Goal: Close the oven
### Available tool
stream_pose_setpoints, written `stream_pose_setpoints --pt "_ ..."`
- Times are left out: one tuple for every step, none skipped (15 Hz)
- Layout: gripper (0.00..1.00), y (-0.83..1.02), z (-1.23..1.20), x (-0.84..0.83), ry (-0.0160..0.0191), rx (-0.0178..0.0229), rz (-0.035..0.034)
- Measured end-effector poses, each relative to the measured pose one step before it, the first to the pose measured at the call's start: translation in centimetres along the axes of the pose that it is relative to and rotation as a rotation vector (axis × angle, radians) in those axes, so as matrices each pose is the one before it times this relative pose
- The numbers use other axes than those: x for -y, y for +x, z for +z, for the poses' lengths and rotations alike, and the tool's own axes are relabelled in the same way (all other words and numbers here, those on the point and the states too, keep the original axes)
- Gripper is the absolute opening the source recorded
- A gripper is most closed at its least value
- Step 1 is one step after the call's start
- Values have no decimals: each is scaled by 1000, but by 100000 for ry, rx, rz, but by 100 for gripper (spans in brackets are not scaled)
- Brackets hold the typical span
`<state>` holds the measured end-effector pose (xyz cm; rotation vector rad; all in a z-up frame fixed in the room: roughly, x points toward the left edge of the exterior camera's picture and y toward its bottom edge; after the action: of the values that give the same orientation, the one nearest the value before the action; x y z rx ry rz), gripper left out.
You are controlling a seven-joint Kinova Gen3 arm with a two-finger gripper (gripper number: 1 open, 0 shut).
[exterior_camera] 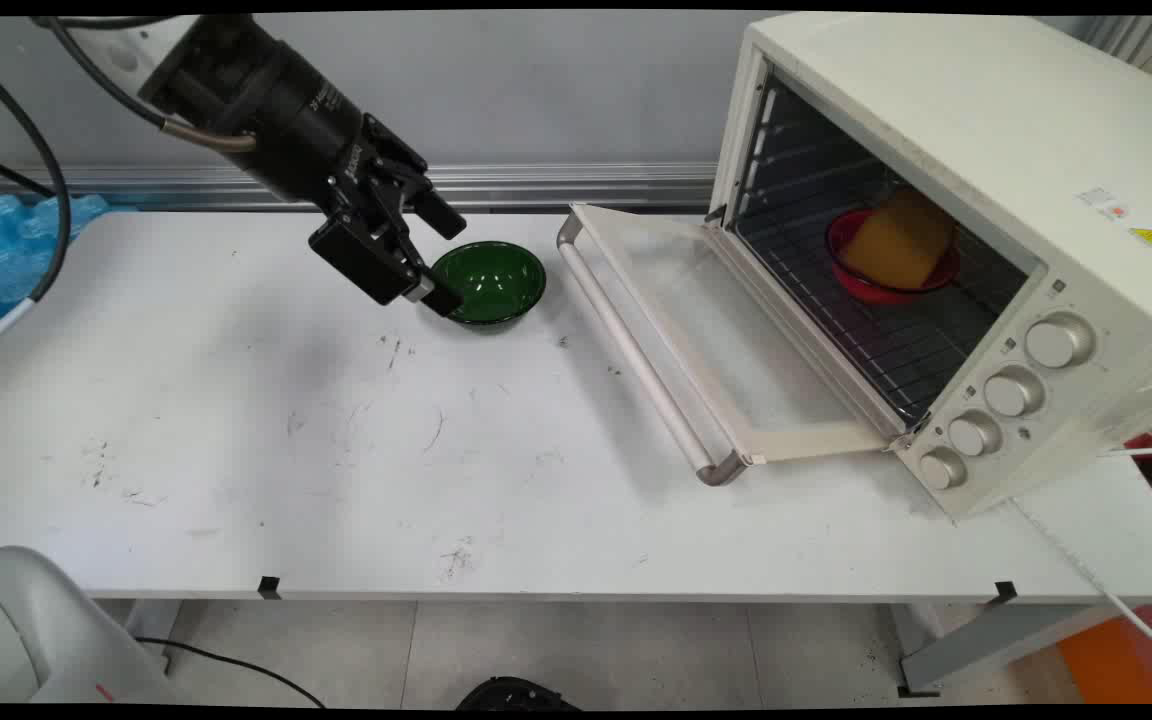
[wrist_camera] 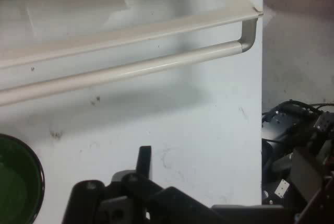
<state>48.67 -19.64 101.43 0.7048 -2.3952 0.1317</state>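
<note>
**Gripper poised high above the table, toaster oven open alongside**

Dominating the table's [exterior_camera: 236,480] right half: a cream toaster oven [exterior_camera: 986,200], standing at an angle, four knobs [exterior_camera: 1011,392] stepped down its front panel. Door [exterior_camera: 696,340] dropped fully open and lying flat toward 9 o'clock, its long metal handle [exterior_camera: 636,360] the part nearest the bowl; seen again in the hand view as a pale bar [wrist_camera: 130,70] running across the upper half. Inside, on the wire rack [exterior_camera: 876,340], a red bowl [exterior_camera: 891,285] carrying a tilted yellow-orange block [exterior_camera: 898,240].

Near the table's far edge, at 9 o'clock from the door handle: a dark green bowl [exterior_camera: 491,282], round, glossy, upright, nothing visible inside. Only an arc of its rim [wrist_camera: 21,185] caught at the hand view's lower left.

Reaching in from 10 o'clock, the arm's black wrist slanted down toward the bowl. Gripper [exterior_camera: 436,262] pitched at the bowl's left side, fingers spread apart, holding nothing; lower fingertip [exterior_camera: 444,300] overlapping the bowl's near-left rim in the main view but well above it, not touching; upper finger [exterior_camera: 439,213] above and clear of it.

At 9 o'clock beyond the table's left end, blue bubble wrap [exterior_camera: 6,250].
</note>
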Motion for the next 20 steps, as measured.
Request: stream_pose_setpoints --pt "100 -99 116 -5 208 220 -1164" --pt "100 -64 166 9 316 109 -1029" --pt "100 -29 345 30 417 103 -1180" --pt "100 30 457 28 438 20 -1206" --pt "100 31 529 66 482 115 -1256" --pt "100 0 541 96 463 290 -1066" --pt "100 -7 741 136 665 318 -1033" --pt "100 -14 810 174 671 310 -894" --pt "100 -22 793 169 601 307 -689" --pt "100 3 997 181 620 238 -621" --pt "100 32 1014 183 536 206 -523" --pt "100 29 885 146 348 270 -414" --pt "100 57 1039 178 366 199 -329" --pt "100 60 1029 191 388 209 -251" --pt "100 42 875 164 318 203 -207" --pt "100 60 1040 228 545 -96 -223" --pt "100 55 1016 241 543 -192 -185" --pt "100 27 872 206 534 -177 -148" --pt "100 15 1034 247 661 -206 -362" --pt "100 -2 1008 245 586 -80 -331"
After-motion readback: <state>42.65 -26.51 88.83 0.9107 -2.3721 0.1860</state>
